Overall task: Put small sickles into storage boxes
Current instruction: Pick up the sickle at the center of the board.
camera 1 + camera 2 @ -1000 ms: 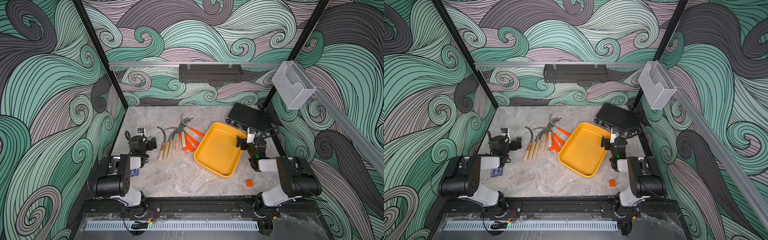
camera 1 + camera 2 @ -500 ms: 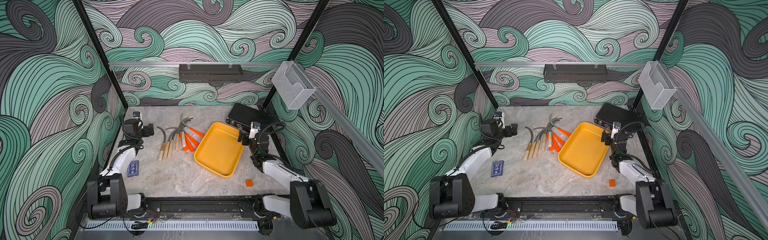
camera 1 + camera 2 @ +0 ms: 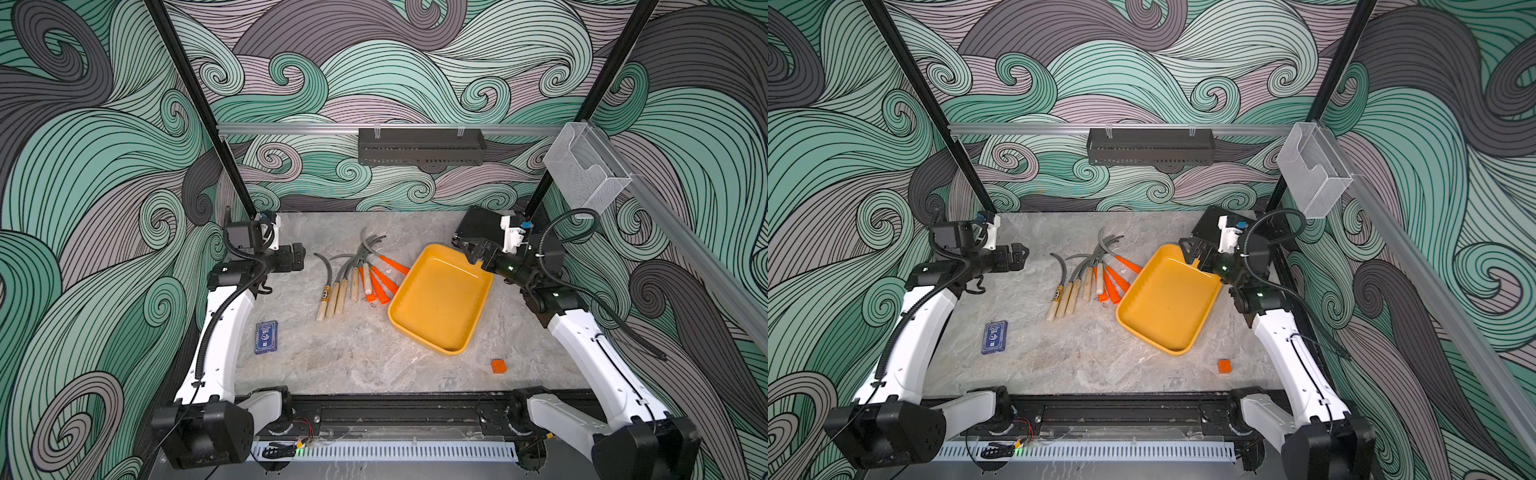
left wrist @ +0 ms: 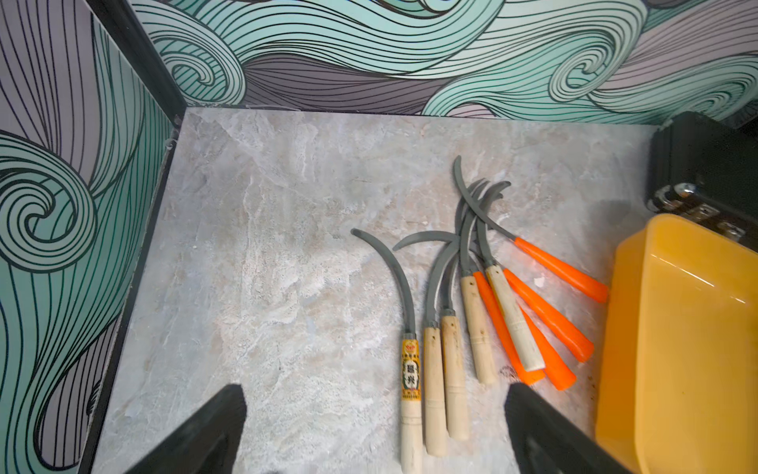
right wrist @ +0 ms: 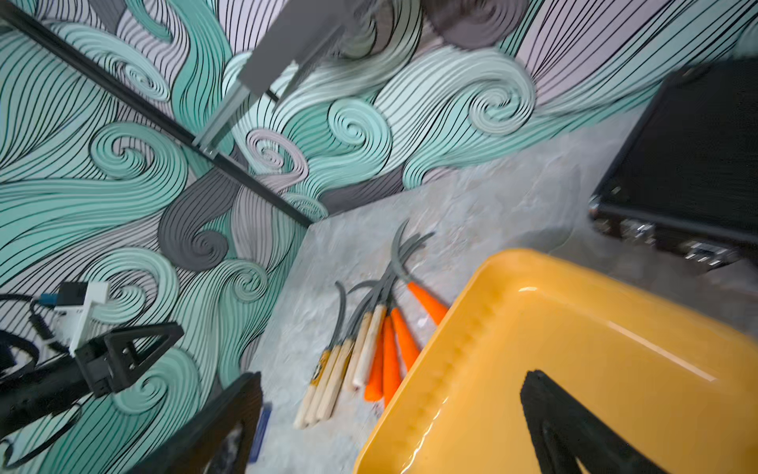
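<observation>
- Left fingers (image 4: pixel 205 435): spread wide and empty. They hover over the bench (image 3: pixel 353 365), left of the tools and apart from them.
- Blue card pack (image 3: pixel 266 337): one, lying flat near the front. It is not a task item.
- Small sickles (image 3: pixel 353 282): nine counted, in one loose fan at mid-bench, just left of the tray. None is inside it.
  - Five have pale wooden handles (image 4: pixel 453 369) and four have tapered orange handles (image 4: pixel 549 316).
  - The grey blades cross one another at the far end.
- Handling, as judged:
  - The sickles look stiff and light. The blades are thin and probably sharp, and the hooked tips are likely to snag their neighbours.
  - Take hold at mid-handle, never at the blade.
  - The labelled wooden handle on the left edge lies clearest.
  - The orange handles look smooth and may slip.
- Yellow tray (image 3: pixel 451 352): one, empty, set askew. The end of one orange handle lies just beside its wall.
- Right fingers (image 5: pixel 558 418): spread and empty, above the tray's far corner.
- Orange cube (image 3: pixel 498 366): one, and black case (image 3: pixel 478 224): one. Neither is a task item.
</observation>
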Tool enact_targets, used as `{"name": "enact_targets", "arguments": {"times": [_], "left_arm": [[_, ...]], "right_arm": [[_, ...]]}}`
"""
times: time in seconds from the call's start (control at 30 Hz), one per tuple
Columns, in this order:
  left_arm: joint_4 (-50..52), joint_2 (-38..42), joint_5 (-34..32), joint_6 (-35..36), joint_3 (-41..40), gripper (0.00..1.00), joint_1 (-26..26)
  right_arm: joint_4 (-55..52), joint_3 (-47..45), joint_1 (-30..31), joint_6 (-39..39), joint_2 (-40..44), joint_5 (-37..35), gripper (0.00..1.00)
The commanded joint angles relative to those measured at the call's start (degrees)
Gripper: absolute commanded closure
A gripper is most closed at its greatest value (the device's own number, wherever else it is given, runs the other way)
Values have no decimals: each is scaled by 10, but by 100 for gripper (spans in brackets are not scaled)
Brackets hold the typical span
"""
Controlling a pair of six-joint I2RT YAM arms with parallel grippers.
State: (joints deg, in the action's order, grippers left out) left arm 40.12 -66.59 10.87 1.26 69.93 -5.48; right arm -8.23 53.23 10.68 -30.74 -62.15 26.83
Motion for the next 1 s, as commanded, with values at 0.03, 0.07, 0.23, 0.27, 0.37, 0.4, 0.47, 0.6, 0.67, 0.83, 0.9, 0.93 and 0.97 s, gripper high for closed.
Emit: {"name": "enact_targets", "arguments": {"times": [0.03, 0.07, 0.23, 0.27, 0.37, 0.4, 0.47, 0.6, 0.67, 0.83, 0.9, 0.93, 0.97], "left_arm": [[121, 11, 55, 47, 28, 2, 3], [133, 8, 60, 56, 30, 1, 3], [183, -4, 47, 78, 38, 2, 2], [185, -2, 46, 81, 37, 2, 2], [182, 10, 42, 83, 30, 2, 3], [183, 14, 44, 83, 28, 2, 3], [187, 18, 55, 82, 27, 1, 2], [193, 9, 73, 60, 29, 1, 3], [204, -9, 78, 49, 42, 1, 3], [221, -60, 79, 40, 66, 1, 3], [223, -77, 83, 41, 67, 2, 3], [225, -85, 86, 42, 67, 2, 3], [226, -90, 91, 43, 66, 2, 4]], "right_arm": [[-118, 45, 63, 16, -6, 20, 1], [-137, 53, 80, 27, -7, 10, 1], [-304, 135, 158, 76, -36, -94, 1], [-336, 154, 167, 80, -44, -113, 1], [-406, 204, 202, 48, -54, -170, 1], [-414, 211, 210, -3, -46, -175, 1], [-345, 186, 209, -6, -4, -70, 1], [-178, 92, 210, -48, 82, 15, 1], [-195, 102, 213, -37, 77, 39, 1], [-192, 80, 229, -39, 86, 55, 1], [-171, 66, 234, -52, 93, 63, 1], [-159, 61, 239, -59, 96, 67, 1], [-151, 61, 242, -64, 95, 66, 1]]}}
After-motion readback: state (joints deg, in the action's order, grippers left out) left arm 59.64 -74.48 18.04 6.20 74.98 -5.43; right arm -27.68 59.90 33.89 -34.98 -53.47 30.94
